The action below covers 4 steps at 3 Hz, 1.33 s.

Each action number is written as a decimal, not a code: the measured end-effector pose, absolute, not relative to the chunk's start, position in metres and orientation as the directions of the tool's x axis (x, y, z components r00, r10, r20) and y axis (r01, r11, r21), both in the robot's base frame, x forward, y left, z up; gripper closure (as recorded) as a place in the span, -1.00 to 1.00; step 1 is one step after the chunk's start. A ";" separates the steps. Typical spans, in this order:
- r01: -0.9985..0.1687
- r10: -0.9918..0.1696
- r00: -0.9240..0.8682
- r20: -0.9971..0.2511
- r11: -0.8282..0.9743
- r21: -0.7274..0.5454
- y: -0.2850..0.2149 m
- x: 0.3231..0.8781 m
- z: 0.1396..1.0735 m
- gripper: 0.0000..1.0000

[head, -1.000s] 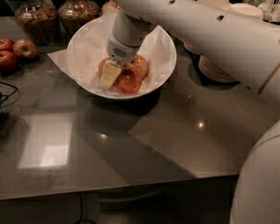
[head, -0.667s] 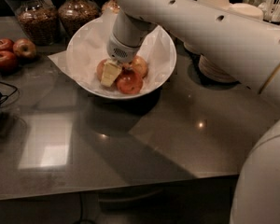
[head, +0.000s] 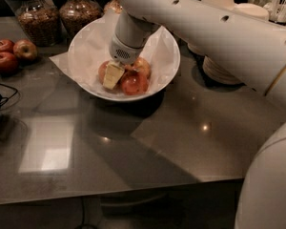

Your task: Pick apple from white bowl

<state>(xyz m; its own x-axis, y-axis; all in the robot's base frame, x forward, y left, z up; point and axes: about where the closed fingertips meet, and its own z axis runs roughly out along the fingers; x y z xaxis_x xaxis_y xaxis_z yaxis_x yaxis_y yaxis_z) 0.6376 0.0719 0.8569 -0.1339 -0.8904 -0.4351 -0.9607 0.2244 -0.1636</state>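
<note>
The white bowl (head: 86,46), wide, shallow and lined with white paper, stands at the back middle of the dark counter. It holds three apples. A pale yellowish-tan apple with a pink blush (head: 144,66) lies right of centre, an all-red apple (head: 135,84) lies in front of it, and a third apple (head: 103,70) is partly hidden on the left. My gripper (head: 115,76) reaches down into the bowl among the apples, just left of the tan apple, and its wrist covers the apple tops.
A group of three darker red apples (head: 9,54) lies at the far left. Three glass jars (head: 35,15) stand behind the bowl. Stacks of off-white bowls (head: 224,66) stand at the right. A black cable (head: 0,101) lies at the left edge.
</note>
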 end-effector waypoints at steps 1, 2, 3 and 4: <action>-0.961 -0.891 -0.133 -0.434 0.223 -0.163 0.072 0.637 0.857 1.00; -0.970 -0.885 -0.084 -0.459 0.177 -0.164 0.071 0.629 0.871 1.00; -0.973 -0.835 -0.010 -0.550 0.135 -0.188 0.064 0.617 0.899 1.00; -0.974 -0.743 0.032 -0.668 0.127 -0.188 0.046 0.609 0.919 1.00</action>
